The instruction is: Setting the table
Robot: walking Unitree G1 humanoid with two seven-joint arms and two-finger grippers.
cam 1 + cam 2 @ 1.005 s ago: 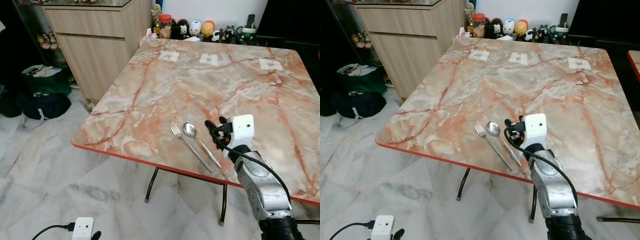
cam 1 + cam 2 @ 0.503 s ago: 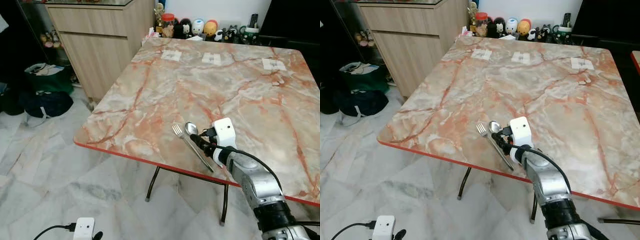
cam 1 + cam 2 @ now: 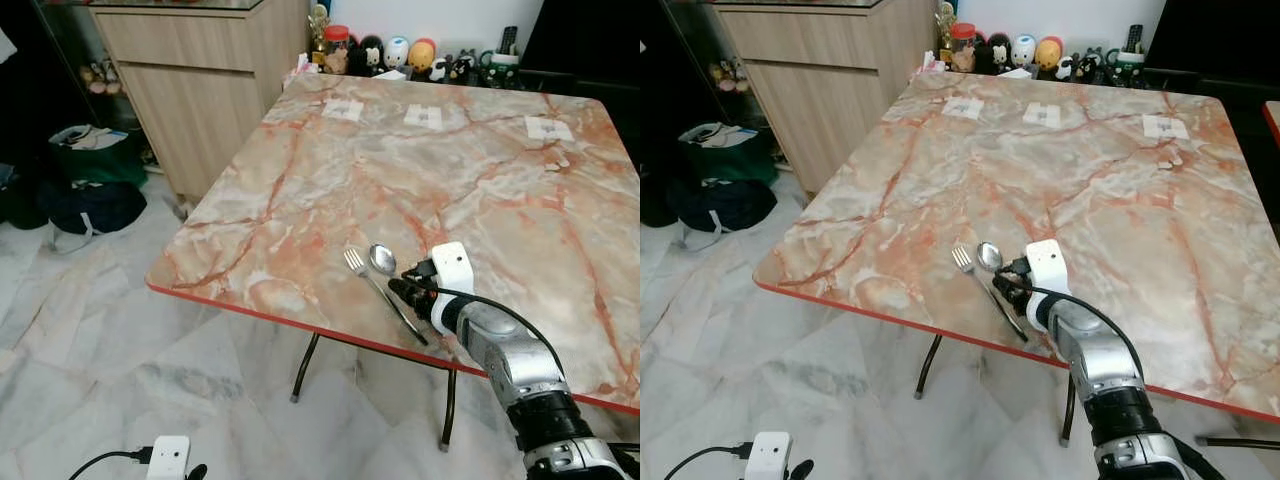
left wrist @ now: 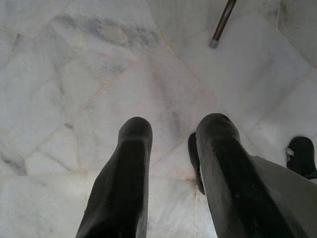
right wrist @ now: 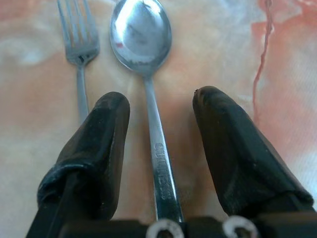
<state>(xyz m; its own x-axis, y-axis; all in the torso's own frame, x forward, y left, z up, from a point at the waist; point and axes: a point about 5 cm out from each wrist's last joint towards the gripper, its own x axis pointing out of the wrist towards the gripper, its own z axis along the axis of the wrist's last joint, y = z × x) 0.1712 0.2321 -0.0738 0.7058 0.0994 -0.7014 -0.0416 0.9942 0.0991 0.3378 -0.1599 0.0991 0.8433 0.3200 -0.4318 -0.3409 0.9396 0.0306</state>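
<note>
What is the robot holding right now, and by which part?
Nothing is held. The right end effector is open, its fingers straddling the spoon handle without clamping it; the left end effector hangs open above the floor.

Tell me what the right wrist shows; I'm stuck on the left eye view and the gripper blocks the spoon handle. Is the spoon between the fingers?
Observer: Yes. The spoon handle runs down the gap between the right gripper's two fingers, which stand apart, touching nothing.
Operator: And the fork?
Observer: The fork lies outside the gap, beside one finger, its handle passing behind that finger.
Operator: Where is the left arm?
Observer: The left gripper hangs open over the floor, pointing down near a table leg.
</note>
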